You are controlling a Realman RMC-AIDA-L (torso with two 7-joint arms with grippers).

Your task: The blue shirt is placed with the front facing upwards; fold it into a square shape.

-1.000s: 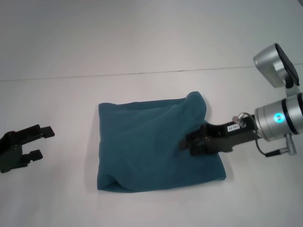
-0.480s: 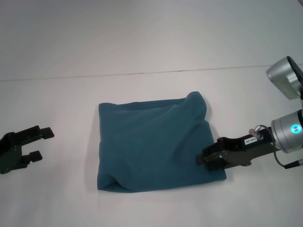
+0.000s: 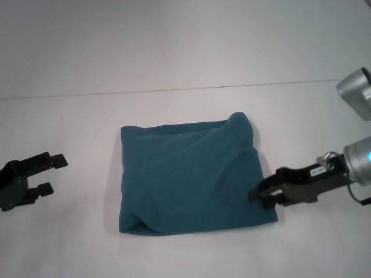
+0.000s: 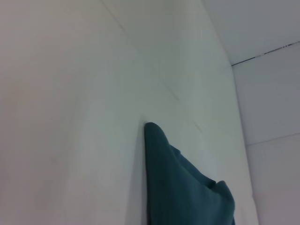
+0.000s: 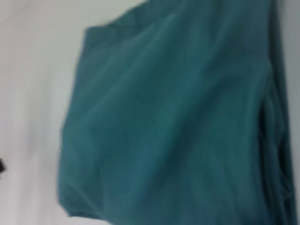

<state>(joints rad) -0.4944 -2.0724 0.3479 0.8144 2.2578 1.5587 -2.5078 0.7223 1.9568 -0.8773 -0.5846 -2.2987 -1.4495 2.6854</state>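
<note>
Sitting idle at the far left edge of the table [image 3: 69,63], the left tool [image 3: 45,172] has its fingers spread apart with nothing between them, well apart from the cloth. Centre of the table: the blue shirt [image 3: 188,176] lies as a folded, roughly square bundle, no lettering or neck showing, plain teal face up. Not a clean square though; far-right corner humps up into a rounded lump, near-left corner is puckered, and creases run diagonally across the top. Left wrist view only catches the shirt's edge rising off the table surface. Right wrist view is filled by the shirt's top face, layered edges visible along one side, none of that arm's own fingers in shot. Right tool [image 3: 259,195] hangs at the shirt's near-right edge, tips over or just beside the hem; it's partly open, and can't tell if it has any fabric pinched. My read: the fold looks basically done, at the release/clear stage. Risks from here: if a layer is snagged on the right tool, any move away to the right would drag the top layer and open the near-right corner. That raised far-right lump could also spring loose unpressed, skewing the square. A low pass over the cloth would rumple the creased top.
</note>
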